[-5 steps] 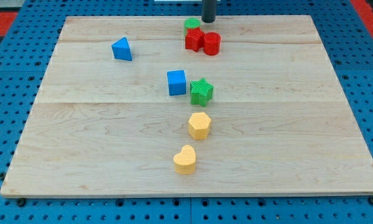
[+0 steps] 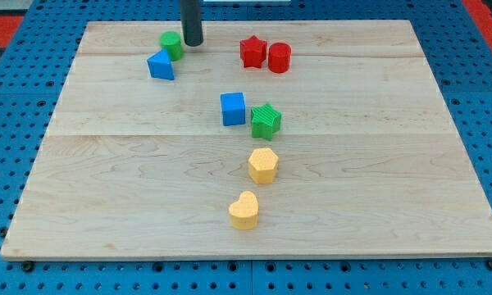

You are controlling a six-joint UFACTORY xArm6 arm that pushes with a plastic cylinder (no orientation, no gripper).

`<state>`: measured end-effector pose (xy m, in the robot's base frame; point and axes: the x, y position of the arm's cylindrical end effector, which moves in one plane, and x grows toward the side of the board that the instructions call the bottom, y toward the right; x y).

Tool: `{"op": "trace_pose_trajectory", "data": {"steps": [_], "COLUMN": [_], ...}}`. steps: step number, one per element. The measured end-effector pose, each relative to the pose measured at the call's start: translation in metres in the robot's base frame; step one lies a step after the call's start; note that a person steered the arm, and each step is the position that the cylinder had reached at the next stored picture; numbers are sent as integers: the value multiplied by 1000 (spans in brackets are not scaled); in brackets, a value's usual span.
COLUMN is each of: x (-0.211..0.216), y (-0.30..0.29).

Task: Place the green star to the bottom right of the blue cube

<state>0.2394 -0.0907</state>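
Eight small blocks are seen on the wooden board [image 2: 394,164], and the blue cube [image 2: 233,108] near the board's middle is taken here as the landmark. The green star [image 2: 266,120] is found close to the cube, just to its lower right in the view. Below the cube, a yellow hexagon block [image 2: 262,165] is placed, and further below that a yellow heart [image 2: 244,210] is seen. Above the cube and a little to its right, a red star [image 2: 252,51] and a red cylinder [image 2: 279,57] are set side by side, touching or nearly so. Up and to the left of the cube, a blue triangle block [image 2: 160,65] is seen, with a green cylinder [image 2: 171,44] touching its upper right corner.

No claw is carried by the arm, so nothing can be opened, closed or gripped; only a dark rod is fitted. My tip [image 2: 192,43] is seen well above and to the left of the cube, just beside the green cylinder on its right, seemingly in contact. The green star is thus left well apart from my tip, down and to the right of it, with the cube lying between them.
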Motion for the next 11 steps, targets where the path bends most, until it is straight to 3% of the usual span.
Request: {"op": "trace_pose_trajectory", "data": {"steps": [1,2,5,8,10,11], "x": [-22,-1,24,44,156,174], "y": [-9,-59,-58,72,171,184]}}
